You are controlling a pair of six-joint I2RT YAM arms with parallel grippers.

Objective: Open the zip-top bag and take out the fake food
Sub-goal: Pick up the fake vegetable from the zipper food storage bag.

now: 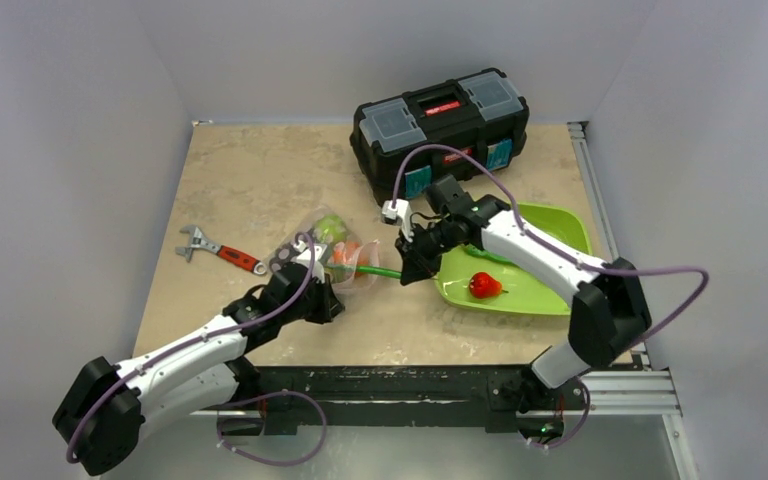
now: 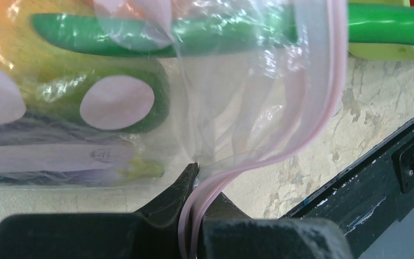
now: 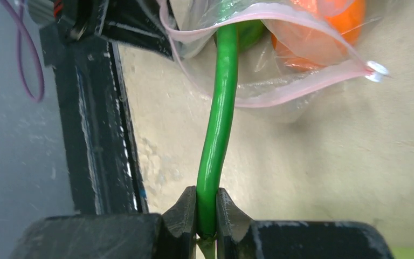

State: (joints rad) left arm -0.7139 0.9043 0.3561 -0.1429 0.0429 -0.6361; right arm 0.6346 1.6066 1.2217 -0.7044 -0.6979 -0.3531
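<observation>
The clear zip-top bag [image 1: 332, 248] lies mid-table with its pinkish zip strip [image 2: 323, 97] open. Inside it show an orange fruit [image 3: 329, 27], green pieces [image 2: 140, 108] and a purple piece. My left gripper [image 1: 326, 302] is shut on the bag's zip strip at its near edge [image 2: 198, 178]. My right gripper [image 1: 407, 270] is shut on the end of a long green bean [image 3: 218, 135]. The bean [image 1: 375, 270] runs from the bag's mouth to those jaws, partly out of the bag. A red pepper [image 1: 483, 285] lies on the green tray [image 1: 550, 235].
A black toolbox [image 1: 440, 125] stands at the back of the table. A red-handled wrench [image 1: 218, 250] lies left of the bag. The table's black front rail [image 3: 94, 124] runs close beside my left gripper.
</observation>
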